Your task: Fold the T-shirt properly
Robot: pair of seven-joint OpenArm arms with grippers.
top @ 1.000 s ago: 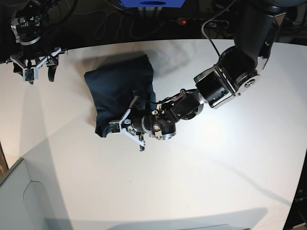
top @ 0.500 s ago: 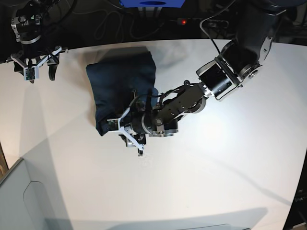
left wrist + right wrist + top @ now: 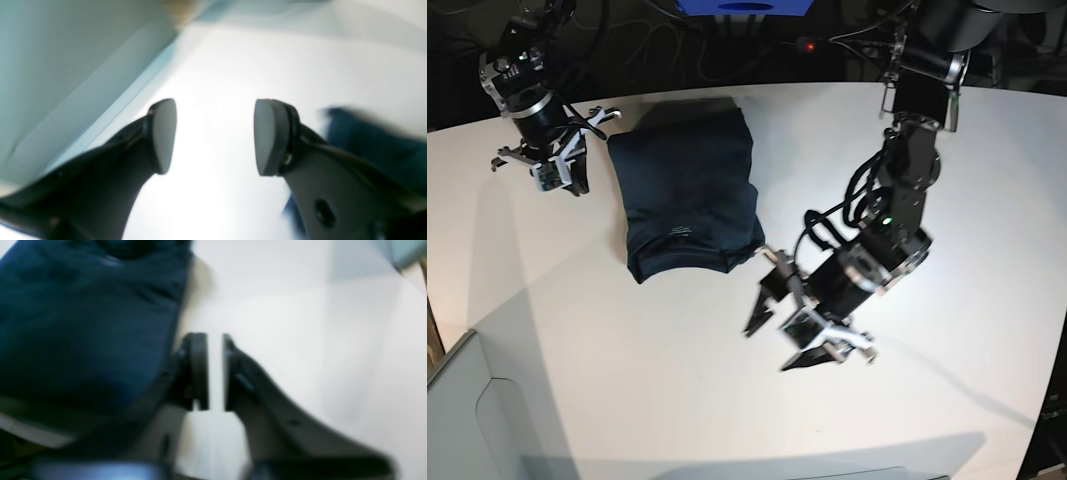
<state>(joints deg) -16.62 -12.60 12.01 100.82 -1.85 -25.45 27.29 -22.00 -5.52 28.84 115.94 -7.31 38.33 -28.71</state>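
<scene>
The dark navy T-shirt (image 3: pixel 689 195) lies folded into a compact rectangle on the white table (image 3: pixel 947 180), collar side toward the front. My left gripper (image 3: pixel 773 344) hovers open in front of the T-shirt's front right corner, apart from it. In the left wrist view its fingers (image 3: pixel 213 133) stand wide with only table between them, and the T-shirt (image 3: pixel 367 143) is a blue blur at the right. My right gripper (image 3: pixel 567 180) hangs just left of the T-shirt's back left corner. In the right wrist view its jaws (image 3: pixel 215 373) are shut on nothing, beside the T-shirt (image 3: pixel 83 323).
A pale grey bin (image 3: pixel 467 420) sits at the table's front left corner and also fills the upper left of the left wrist view as a pale grey bin (image 3: pixel 66 66). Cables and a blue box (image 3: pixel 742 8) lie behind the table's curved back edge.
My left gripper has opened, left the T-shirt's front edge and pulled back to the front right. The right gripper moved toward the T-shirt's left side and shut.
</scene>
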